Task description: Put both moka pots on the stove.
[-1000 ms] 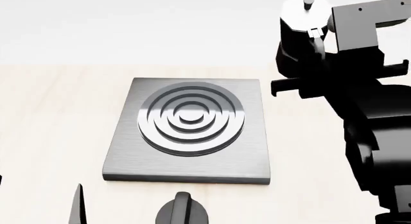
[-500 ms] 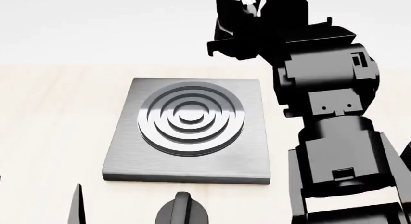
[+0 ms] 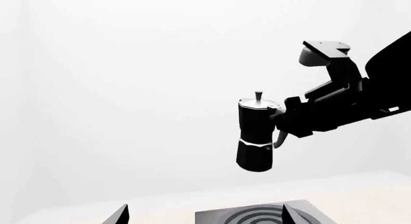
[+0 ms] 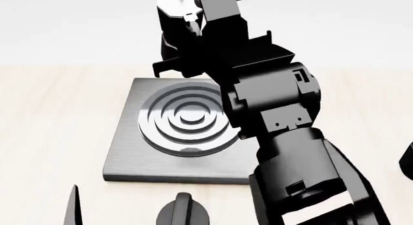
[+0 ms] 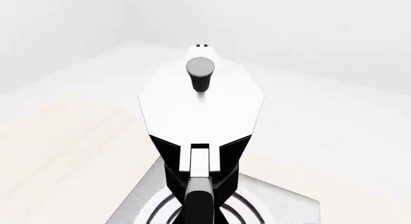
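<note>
The right tool [image 3: 286, 119] pinches a moka pot [image 3: 255, 135] by its handle side, holding it upright in the air above the stove [image 4: 129, 152], clear of the burner rings [image 4: 187, 121]. The stove lies flat on the pale worktop [image 4: 45, 138], with bare surface along its left edge and a black knob [image 4: 184, 213] just beyond its near edge. Only the tips of the left tool [image 3: 202, 214] show, standing apart.

Brushed grey metal stove [image 4: 129, 152] is gleaming on pale matt wood-look table [image 4: 45, 128]; moka pot [image 3: 255, 137] is showing glossy black.
</note>
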Robot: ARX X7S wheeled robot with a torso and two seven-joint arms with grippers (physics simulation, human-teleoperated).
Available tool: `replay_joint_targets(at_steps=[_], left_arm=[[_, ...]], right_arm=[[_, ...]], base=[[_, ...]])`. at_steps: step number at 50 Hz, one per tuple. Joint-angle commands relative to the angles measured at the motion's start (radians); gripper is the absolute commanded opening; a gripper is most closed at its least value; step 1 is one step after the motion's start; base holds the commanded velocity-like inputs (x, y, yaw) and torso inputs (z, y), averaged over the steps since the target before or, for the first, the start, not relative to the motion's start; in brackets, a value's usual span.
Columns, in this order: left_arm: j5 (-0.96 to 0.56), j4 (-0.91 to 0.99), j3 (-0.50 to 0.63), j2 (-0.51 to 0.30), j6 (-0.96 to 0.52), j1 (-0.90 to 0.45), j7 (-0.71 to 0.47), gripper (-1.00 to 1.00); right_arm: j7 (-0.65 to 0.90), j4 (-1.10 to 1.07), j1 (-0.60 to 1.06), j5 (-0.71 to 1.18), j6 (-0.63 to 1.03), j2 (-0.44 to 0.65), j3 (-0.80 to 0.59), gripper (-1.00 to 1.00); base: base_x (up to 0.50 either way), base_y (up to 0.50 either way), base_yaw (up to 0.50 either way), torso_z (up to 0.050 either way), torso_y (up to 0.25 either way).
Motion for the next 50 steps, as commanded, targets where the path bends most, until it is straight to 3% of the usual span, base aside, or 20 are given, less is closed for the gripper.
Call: replay_joint_targets(at_steps=[1,9,18,33,50], left_arm=[[0.003,-0.006,-0.001,-0.009,0.025,0.005,0.001,1.00],[0.005,-0.004,0.000,-0.013,0.013,0.003,-0.002,1.00],[0.007,0.004,0.003,-0.016,0.003,0.005,-0.006,1.00],[0.001,0.001,0.006,-0.016,0.006,0.002,-0.008,1.00],[-0.002,-0.003,0.010,-0.017,0.013,0.001,-0.011,1.00]], right_arm=[[0.048,0.042,0.021,0.250,-0.106,-0.009,-0.259,-1.00],[0.071,0.088,0.040,0.498,-0.188,-0.009,-0.511,-1.00],[0.081,0.099,0.055,0.649,-0.235,-0.009,-0.661,-1.00],[0.092,0.107,0.082,0.784,-0.247,-0.009,-0.799,-1.00],[0.094,0.097,0.098,0.847,-0.202,-0.009,-0.866,-1.00]], base=[[0.00,0.00,0.00,0.000,0.000],[0.00,0.00,0.00,0.000,0.001],[0.00,0.00,0.00,0.000,-0.079],[0.00,0.00,0.00,0.000,-0.121],[0.00,0.00,0.00,0.000,-0.115]])
